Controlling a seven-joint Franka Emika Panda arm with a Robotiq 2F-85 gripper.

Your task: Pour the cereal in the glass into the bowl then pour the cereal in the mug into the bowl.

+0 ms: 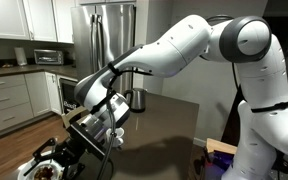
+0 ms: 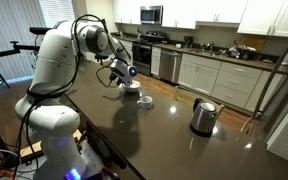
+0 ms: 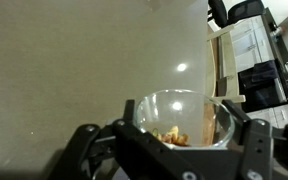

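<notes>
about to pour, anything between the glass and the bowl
Nothing visible does. The glass sits in the gripper, close by the bowl; the mug stands beside the bowl, off that path.

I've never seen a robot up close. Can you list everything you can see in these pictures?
glass: one, clear, held above the table
cereal: small heap, brown, at the bottom of the glass
bowl: one, white, on the table under the gripper
mug: one, white, on the table beside the bowl
kettle: one, steel, on the table, apart from the rest
table: one, dark
fridge: one, steel, behind the table
microwave: one, dark, high among the cabinets
cabinets: several, white, along the wall
robot arm: one, white, reaching over the table
gripper: one, black, closed on the glass
</notes>
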